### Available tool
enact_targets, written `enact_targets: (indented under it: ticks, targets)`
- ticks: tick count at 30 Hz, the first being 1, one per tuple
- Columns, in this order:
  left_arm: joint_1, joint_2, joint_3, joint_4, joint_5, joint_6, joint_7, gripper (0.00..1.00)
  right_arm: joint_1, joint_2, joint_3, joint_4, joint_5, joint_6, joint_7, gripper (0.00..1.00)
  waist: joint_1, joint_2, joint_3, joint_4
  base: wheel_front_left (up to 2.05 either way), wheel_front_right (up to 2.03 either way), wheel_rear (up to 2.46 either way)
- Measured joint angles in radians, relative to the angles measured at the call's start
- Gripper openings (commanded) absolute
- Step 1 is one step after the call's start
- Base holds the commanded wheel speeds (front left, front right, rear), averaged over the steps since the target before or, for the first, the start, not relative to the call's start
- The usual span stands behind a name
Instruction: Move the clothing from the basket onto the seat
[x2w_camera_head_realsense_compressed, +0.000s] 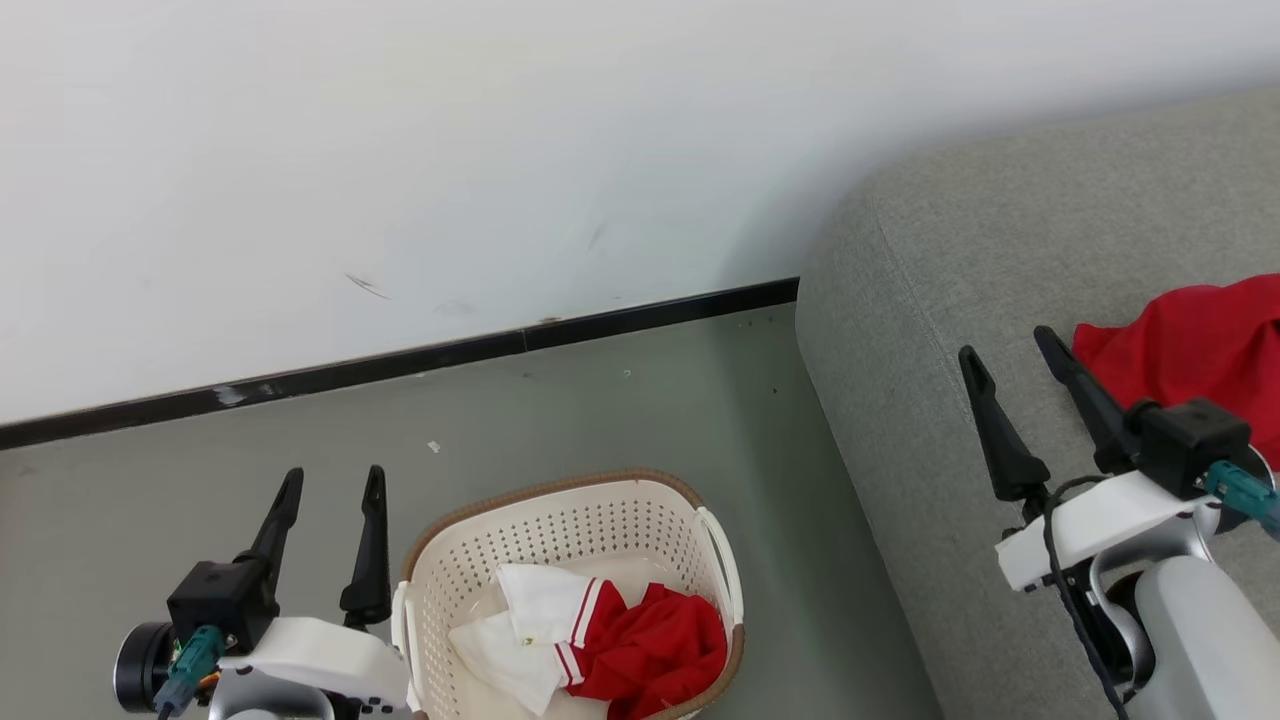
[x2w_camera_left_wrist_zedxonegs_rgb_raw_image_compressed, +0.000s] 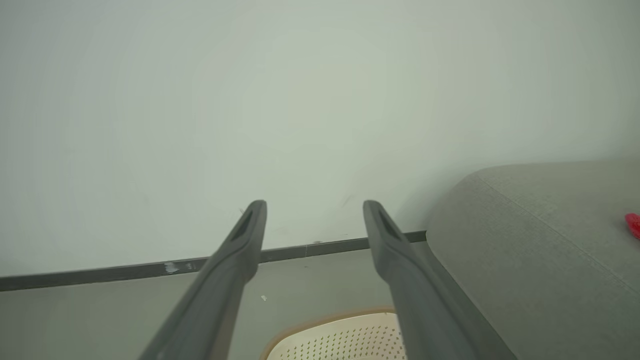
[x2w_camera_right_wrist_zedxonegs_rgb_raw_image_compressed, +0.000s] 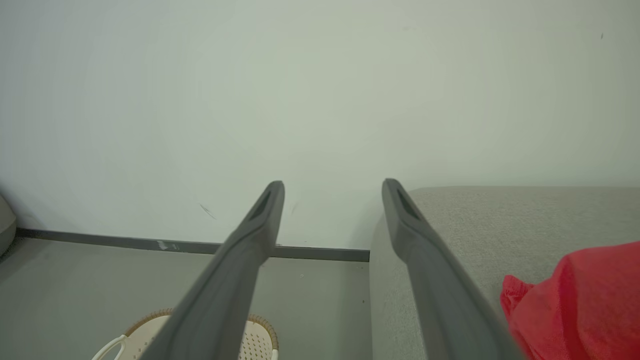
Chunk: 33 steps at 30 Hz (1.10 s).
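— Clothing (x2w_camera_head_realsense_compressed: 640, 640) placement?
— Split: one red piece (x2w_camera_head_realsense_compressed: 1190, 350) is laid on the seat (x2w_camera_head_realsense_compressed: 950, 300); the rest is kept in the basket (x2w_camera_head_realsense_compressed: 560, 530), off the seat's left edge.
— Step, room?
— A pick from the basket is judged due. Left gripper (x2w_camera_head_realsense_compressed: 335, 475) and right gripper (x2w_camera_head_realsense_compressed: 1005, 342) are spread, nothing held; the rim (x2w_camera_head_realsense_compressed: 560, 483) must be cleared, open floor (x2w_camera_head_realsense_compressed: 600, 420) beyond.

Open floor (x2w_camera_head_realsense_compressed: 620, 420) between basket (x2w_camera_head_realsense_compressed: 560, 520) and seat (x2w_camera_head_realsense_compressed: 950, 300) — wall (x2w_camera_head_realsense_compressed: 400, 150) blocks beyond.
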Motion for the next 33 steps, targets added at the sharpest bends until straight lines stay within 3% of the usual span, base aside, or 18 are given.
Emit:
enact_targets:
  ticks: [16,33]
  targets:
    - [0.112,-0.011,0.032,0.008,-0.001,0.014,0.0,1.0,0.181,0.082,-0.02,-0.029,-0.05,0.0,0.0,1.0,0.0,0.0,-0.1,0.057,0.0,0.0,0.0]
    - [0.169,-0.012,0.055,-0.01,0.002,0.012,0.0,1.0,0.3,0.109,-0.044,-0.069,-0.07,0.0,0.0,1.0,0.0,0.0,-0.158,0.063,0.0,0.0,0.0]
